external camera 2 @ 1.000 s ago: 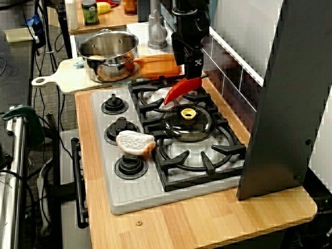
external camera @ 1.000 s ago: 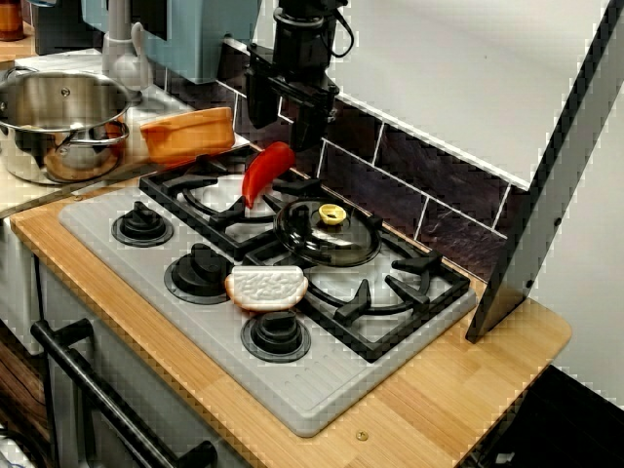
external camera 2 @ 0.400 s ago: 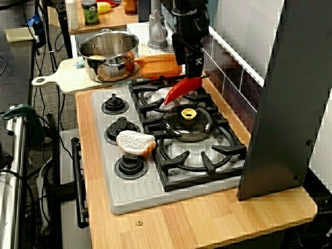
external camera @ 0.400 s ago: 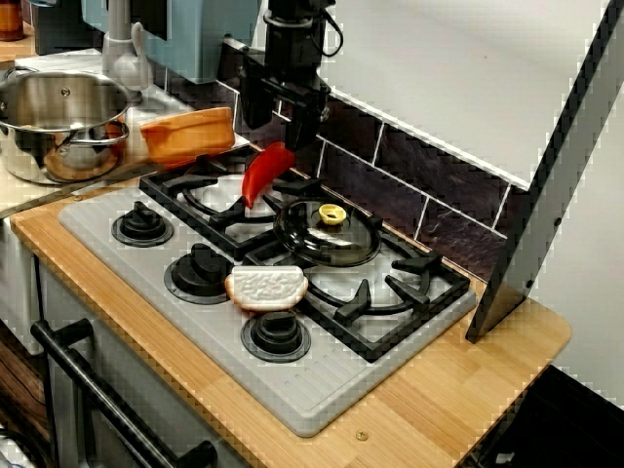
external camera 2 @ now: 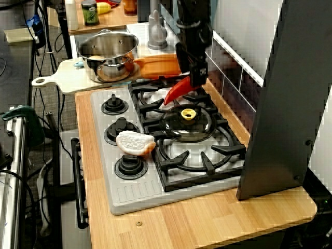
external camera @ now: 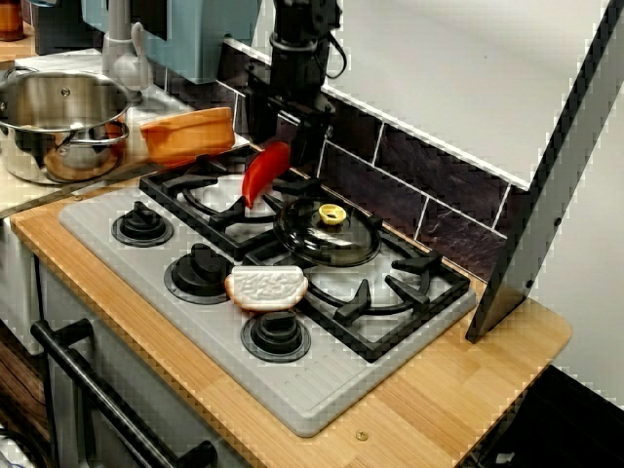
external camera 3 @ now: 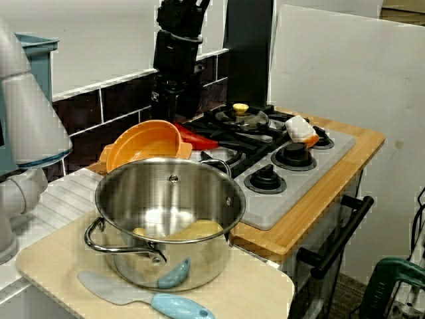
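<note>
My black gripper [external camera: 283, 136] hangs over the back left burner, close to the tiled wall. Its fingers stand apart on either side of the top of a red pepper [external camera: 265, 172]. The pepper leans tilted on the grate, its tip pointing down toward the burner. In the view from the stove's front the gripper [external camera 2: 191, 72] sits right over the pepper's [external camera 2: 179, 89] upper end. Seen from the pot's side, the gripper [external camera 3: 171, 106] stands behind an orange bowl [external camera 3: 143, 143] and the pepper [external camera 3: 196, 138] shows beside it. I cannot tell whether the fingers touch the pepper.
A glass lid with a yellow knob [external camera: 330, 234] covers the back right burner. A white bread slice [external camera: 266, 288] lies by the front knobs. The orange bowl [external camera: 185, 135] and a steel pot [external camera: 58, 117] stand left of the stove. A dark slanted panel [external camera: 556, 166] rises at the right.
The gripper rose a little above the pepper, then came down again and slightly right. The pepper, lid and bread have stayed in place.
</note>
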Tool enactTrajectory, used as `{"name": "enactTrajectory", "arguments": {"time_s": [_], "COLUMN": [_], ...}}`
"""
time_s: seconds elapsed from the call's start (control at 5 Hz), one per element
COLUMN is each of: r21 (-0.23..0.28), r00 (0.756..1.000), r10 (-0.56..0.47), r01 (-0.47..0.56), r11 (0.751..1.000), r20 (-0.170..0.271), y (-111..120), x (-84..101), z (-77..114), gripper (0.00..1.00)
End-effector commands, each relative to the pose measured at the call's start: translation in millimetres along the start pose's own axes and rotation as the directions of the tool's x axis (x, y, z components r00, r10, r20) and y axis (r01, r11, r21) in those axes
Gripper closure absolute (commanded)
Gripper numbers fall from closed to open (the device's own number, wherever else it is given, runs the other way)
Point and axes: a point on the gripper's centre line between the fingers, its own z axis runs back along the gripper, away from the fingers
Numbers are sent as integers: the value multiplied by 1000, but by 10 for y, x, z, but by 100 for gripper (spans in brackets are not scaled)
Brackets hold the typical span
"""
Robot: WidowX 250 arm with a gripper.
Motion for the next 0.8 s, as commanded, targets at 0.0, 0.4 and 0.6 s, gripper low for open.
{"name": "enactTrajectory", "arguments": {"time_s": [0.0,0.4,0.6], "r21": [28,69,62], "r00": [1000,994,992], "r10": [-16,-72,-83], "r01": [15,78,89], "r11": [999,995,994], "r20": [25,-88,-100], "y": [61,45,67], "x": [75,51,44], "z": [87,-41,-57], "gripper": [0,0,100]}}
